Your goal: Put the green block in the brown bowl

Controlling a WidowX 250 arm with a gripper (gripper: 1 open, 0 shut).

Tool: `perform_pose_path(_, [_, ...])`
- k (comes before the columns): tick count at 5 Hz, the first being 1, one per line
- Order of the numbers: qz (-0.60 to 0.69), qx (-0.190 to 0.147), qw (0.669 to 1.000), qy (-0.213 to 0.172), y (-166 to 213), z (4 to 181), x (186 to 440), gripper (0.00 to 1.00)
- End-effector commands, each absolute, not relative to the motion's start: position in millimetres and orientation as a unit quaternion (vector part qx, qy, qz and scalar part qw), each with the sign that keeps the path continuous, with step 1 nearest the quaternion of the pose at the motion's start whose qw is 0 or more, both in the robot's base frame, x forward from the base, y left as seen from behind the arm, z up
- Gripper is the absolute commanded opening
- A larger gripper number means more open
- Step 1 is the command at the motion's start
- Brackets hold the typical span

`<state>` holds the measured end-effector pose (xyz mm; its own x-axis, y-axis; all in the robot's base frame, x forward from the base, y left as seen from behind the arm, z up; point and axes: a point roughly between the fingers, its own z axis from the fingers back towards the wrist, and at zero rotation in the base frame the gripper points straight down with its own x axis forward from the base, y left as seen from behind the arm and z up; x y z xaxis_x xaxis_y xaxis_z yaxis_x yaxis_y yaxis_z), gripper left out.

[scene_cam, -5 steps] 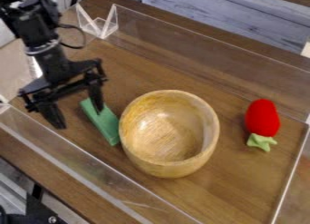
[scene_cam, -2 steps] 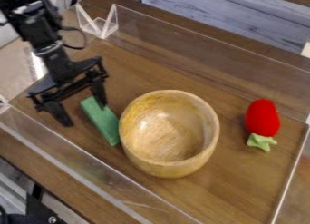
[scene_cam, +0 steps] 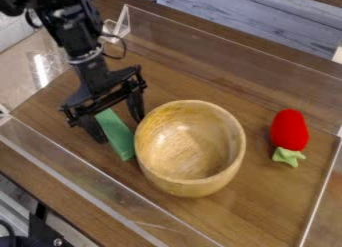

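The green block (scene_cam: 120,139) lies flat on the wooden table just left of the brown bowl (scene_cam: 191,146), its upper end hidden behind my gripper. My gripper (scene_cam: 112,121) points down over that end of the block, open, with one dark finger on each side of it. The jaws stand wide and hold nothing. The bowl is round, light wood, with nothing in it.
A red strawberry toy with green leaves (scene_cam: 289,133) sits right of the bowl. Clear plastic walls (scene_cam: 241,41) fence the table on all sides. A small clear stand (scene_cam: 118,21) is at the back left.
My gripper has moved right and down, from left of the green block to straddling its upper end. It stayed open. The bowl has shifted slightly right.
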<state>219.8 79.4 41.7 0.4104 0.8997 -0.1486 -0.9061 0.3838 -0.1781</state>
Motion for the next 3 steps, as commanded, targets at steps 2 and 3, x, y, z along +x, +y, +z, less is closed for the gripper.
perform_pose_path(2, [0.570,-0.116,0.813,0.003,91,24.5,225,1.00])
perform_pose_path(3, [0.565,-0.111,0.817,0.000,88,24.1,232,1.00])
